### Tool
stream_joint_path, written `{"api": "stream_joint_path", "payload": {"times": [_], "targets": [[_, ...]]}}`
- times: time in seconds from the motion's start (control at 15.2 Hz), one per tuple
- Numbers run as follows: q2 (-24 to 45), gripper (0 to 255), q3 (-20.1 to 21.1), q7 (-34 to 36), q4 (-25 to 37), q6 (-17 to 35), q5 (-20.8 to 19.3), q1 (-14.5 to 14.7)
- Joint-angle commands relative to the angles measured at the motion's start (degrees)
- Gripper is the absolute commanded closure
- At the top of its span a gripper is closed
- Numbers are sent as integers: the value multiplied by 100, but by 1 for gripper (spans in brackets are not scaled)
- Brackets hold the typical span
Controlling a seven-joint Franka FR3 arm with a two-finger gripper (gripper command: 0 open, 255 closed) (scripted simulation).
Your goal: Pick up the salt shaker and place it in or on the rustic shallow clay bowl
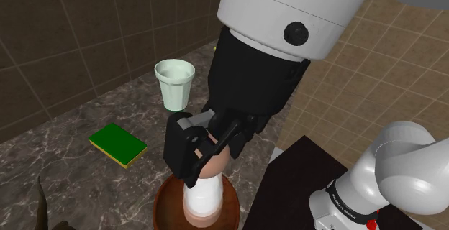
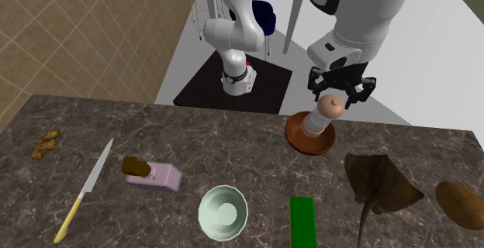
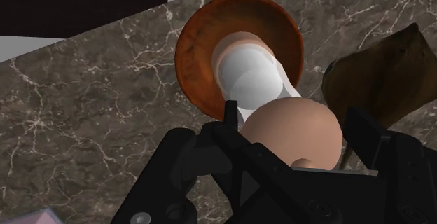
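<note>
White arm [image 1: 302, 6] nearest me, upper right, reaching down over marbled tabletop [image 1: 72, 182]. Brown clay bowl [image 1: 162, 203] bottom centre; salt shaker [image 1: 203, 196] upright, base already inside it. Pincer [image 1: 211, 160] clamped on its tan cap, I judge to steady it before release. Pale cup [image 1: 175, 83] and green pad [image 1: 119, 144] left, well apart, nothing blocking.
</note>
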Motion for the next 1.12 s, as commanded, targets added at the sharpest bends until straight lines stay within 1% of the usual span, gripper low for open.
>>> {"api": "stream_joint_path", "payload": {"times": [0.0,0.07,0.4,0.66,1.06], "targets": [[0,255,0,0,0,1,0,0],[0,0,0,0,0,1,0,0],[-1,0,0,0,0,1,0,0],[-4,0,-236,50,672,-704,-120,-37],[-4,0,-236,50,672,-704,-120,-37]]}}
